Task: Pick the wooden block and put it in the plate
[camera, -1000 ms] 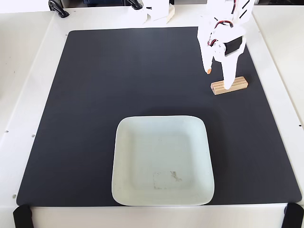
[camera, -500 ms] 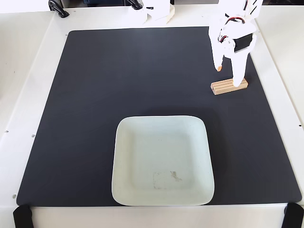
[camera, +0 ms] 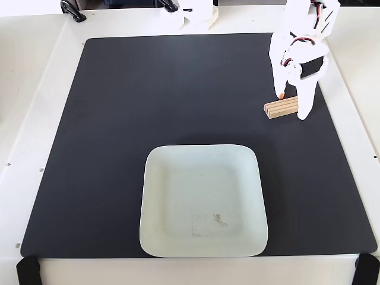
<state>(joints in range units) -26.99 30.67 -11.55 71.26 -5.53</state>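
At the upper right of the fixed view, the white pincer (camera: 291,104) hangs low over the black mat (camera: 148,101), its two fingers spread apart. The slimmer finger, tipped in orange, ends just behind the wooden block (camera: 281,108), near the block's upper edge; the broader white finger comes down past the block's right end and hides that end from the camera. Whether either finger touches the wood cannot be told from this angle.

The block lies flat on the mat, grooves up, its long axis running roughly left to right with the right end tilted slightly toward the top of the view. It sits mostly to the left of the pincer's midpoint, so the fingers appear to bracket its right-hand portion, not its middle. My reading is that the coming move turns on this offset: a closing now would catch the block near one end, and it might pivot or slip unless the pincer first shifts a little leftward along the block's length.

Further out, the plate (camera: 155,178) rests empty near the bottom centre of the mat, well apart from the block, down and to the left. A faint smudge marks its lower surface. The pale worktop (camera: 29,89) frames the mat on all sides.
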